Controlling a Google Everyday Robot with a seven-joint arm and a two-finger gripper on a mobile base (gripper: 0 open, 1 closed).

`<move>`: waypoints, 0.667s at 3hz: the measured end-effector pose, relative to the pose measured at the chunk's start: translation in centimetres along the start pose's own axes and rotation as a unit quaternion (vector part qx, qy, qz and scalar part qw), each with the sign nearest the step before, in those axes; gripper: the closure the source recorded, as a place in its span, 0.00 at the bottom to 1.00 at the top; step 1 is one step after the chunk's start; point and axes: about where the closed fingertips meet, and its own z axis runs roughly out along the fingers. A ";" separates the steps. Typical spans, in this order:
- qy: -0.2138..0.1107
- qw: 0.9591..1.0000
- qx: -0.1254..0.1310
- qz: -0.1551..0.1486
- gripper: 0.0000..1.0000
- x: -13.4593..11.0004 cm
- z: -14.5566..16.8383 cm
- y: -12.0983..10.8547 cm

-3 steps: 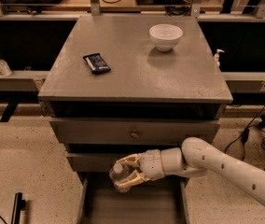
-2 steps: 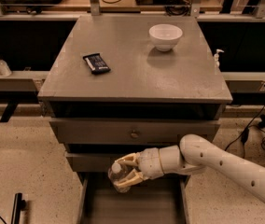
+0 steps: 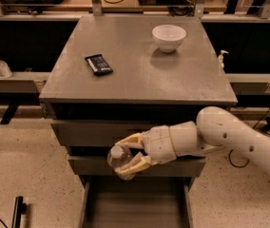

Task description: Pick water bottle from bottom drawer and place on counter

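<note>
We have the end effector (image 3: 128, 155) out in front of the cabinet, its two tan fingers clamped around the water bottle (image 3: 117, 159) — one finger across the top, one underneath. The bottle is small, clear plastic, rounded and glinting, and it is held on a slant. We can't make out its cap. It hangs in the air against the front of the middle drawer (image 3: 87, 166), which is just behind the end effector. Directly below the end effector the bottom drawer (image 3: 135, 207) lies open, a plain grey metal tray with a flat floor and low side walls. Above and behind the end effector spreads the surface (image 3: 139, 82), a matte grey square slab with a faint sheen and a thin front lip. Up there, well beyond the end effector to the right, sits a smooth white bowl (image 3: 169, 36). A flat dark wrapped bar (image 3: 98, 63) lies up to the left. The arm (image 3: 239, 137) runs off to the right — a glossy white, rounded shell.
</note>
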 end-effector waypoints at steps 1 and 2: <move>-0.022 0.999 0.008 -0.026 1.00 -6.8 -3.7 -2.0; -0.037 0.998 0.013 -0.040 1.00 -10.9 -5.9 -3.3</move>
